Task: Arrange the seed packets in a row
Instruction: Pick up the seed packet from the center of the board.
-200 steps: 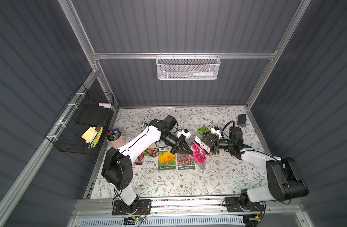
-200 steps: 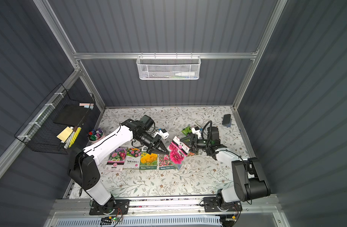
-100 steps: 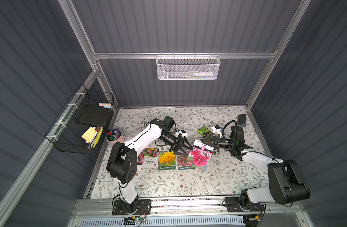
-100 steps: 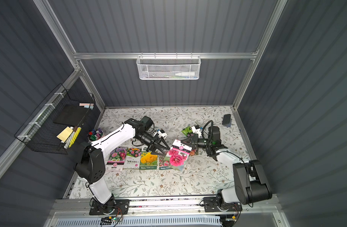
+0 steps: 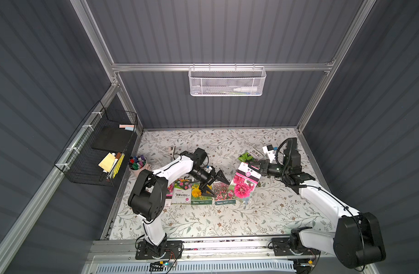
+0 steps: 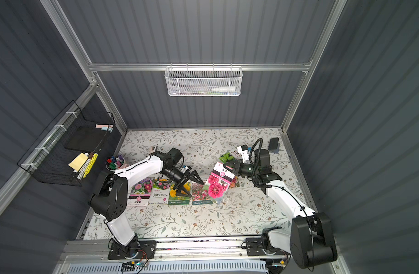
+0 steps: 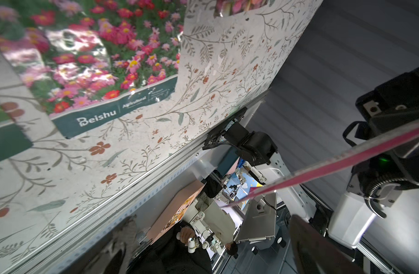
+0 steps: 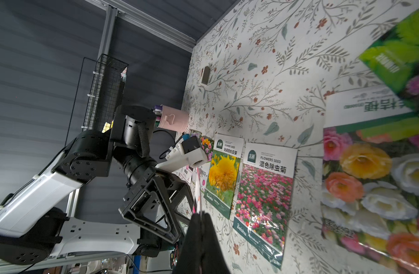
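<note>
Taking the back wall as twelve o'clock, you have four seed packets lying flat in a row on the table [image 5: 203, 220], running from the nine-o'clock side toward the centre. In order they are a pink-banded packet [image 6: 139, 192], a white-banded packet [image 6: 159, 189], a yellow-bloom packet [image 5: 196, 194] and a pink daisy-field packet [image 5: 225, 195], each just beside the next.

Your left gripper [image 5: 222, 190] hangs over the seam between the last two, fingers spread wide with nothing between them.

Your right gripper [image 5: 252, 166] has its fingers pressed together on the white top band of the magenta-bloom packet [image 5: 244, 187], pinching it. In the right wrist view that packet shows edge-on between the closed fingertips. It hangs tilted at three o'clock of the daisy-field packet, and in both top views its lower edge overlaps that packet's corner. You cannot tell whether it touches the table.

Behind the right gripper, toward one o'clock, a green-leaved packet [image 5: 244, 156] lies across the white band of a rose-print packet [image 8: 370, 178]. Only the green-leaved one is well apart from the row.

A pink cup of markers [image 5: 137, 163] stands at the ten-o'clock edge. A small dark slab [image 6: 273, 144] lies in the two-o'clock corner.
</note>
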